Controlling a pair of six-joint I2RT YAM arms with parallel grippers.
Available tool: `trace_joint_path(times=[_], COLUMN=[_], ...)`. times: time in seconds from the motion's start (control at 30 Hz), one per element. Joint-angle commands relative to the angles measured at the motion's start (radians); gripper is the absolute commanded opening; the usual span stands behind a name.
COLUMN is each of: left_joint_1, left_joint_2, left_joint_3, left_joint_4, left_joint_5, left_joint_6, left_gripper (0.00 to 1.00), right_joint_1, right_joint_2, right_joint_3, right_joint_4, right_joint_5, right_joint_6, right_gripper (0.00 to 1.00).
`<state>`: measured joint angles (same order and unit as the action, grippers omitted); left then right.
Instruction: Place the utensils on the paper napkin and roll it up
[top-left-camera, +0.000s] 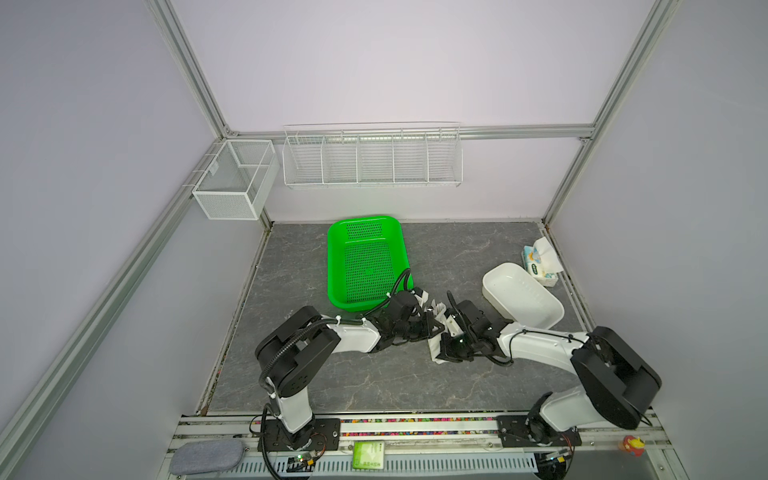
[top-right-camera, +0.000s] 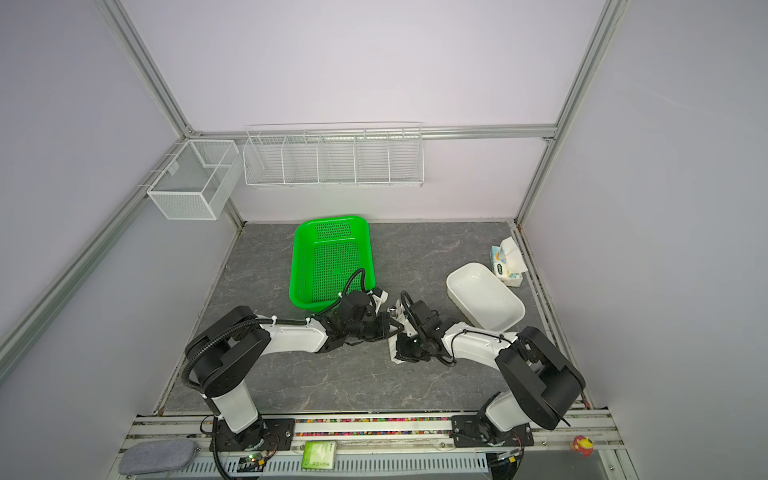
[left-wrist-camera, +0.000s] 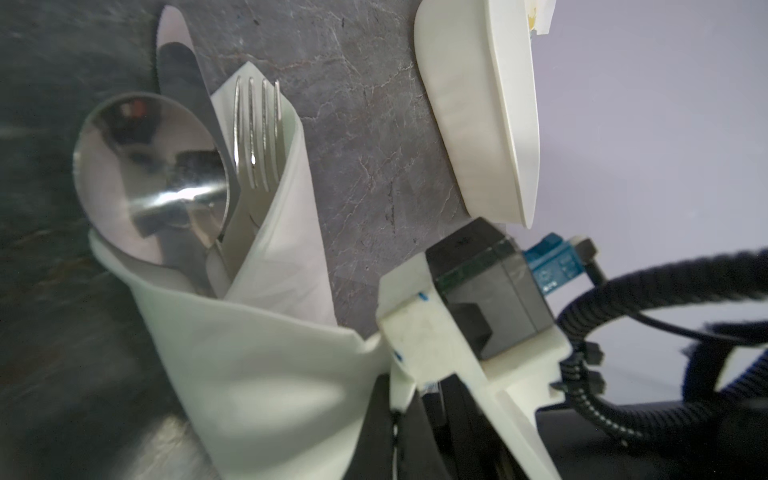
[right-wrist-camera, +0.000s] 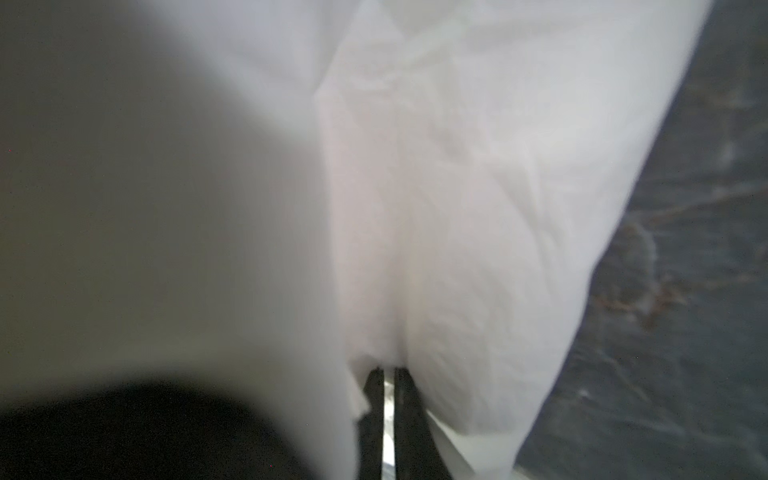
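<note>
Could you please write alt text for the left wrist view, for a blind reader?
A shiny silver metal spoon, knife and fork stick head-first out of a white paper napkin wrapped around their handles, on a grey marbled tabletop. A white oval plastic tub lies nearby, and the other arm's white-and-black wrist housing sits at the napkin's edge.

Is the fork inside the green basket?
No, the fork sticks out of the rolled napkin, next to the spoon and knife.
</note>
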<state>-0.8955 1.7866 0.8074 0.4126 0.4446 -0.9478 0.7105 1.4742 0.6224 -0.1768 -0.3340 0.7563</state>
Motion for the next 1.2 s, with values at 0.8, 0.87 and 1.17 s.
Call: trace_joint_path(times=[0.8,0.87,1.17], left_joint_1=[-0.025,-0.025,-0.030], left_joint_2=[0.047,0.055,0.088], left_joint_3=[0.066,0.071,0.094], left_joint_4=[0.039,0.040,0.042], left_joint_5=[0.016,0.017,0.028], left_joint_6=[-0.017,-0.019,-0.022], left_gripper=[0.00,0.00,0.00], right_joint_1=[-0.035,-0.036,-0.037], right_joint_2=[-0.055,-0.055,-0.053], right_joint_3=[-0.094,-0.096,-0.092], right_joint_4=[-0.001,-0.001,0.003], right_joint_5=[0.019,0.021,0.014], right_joint_6=[0.025,0.024,0.023], right_gripper=[0.11,0.11,0.11])
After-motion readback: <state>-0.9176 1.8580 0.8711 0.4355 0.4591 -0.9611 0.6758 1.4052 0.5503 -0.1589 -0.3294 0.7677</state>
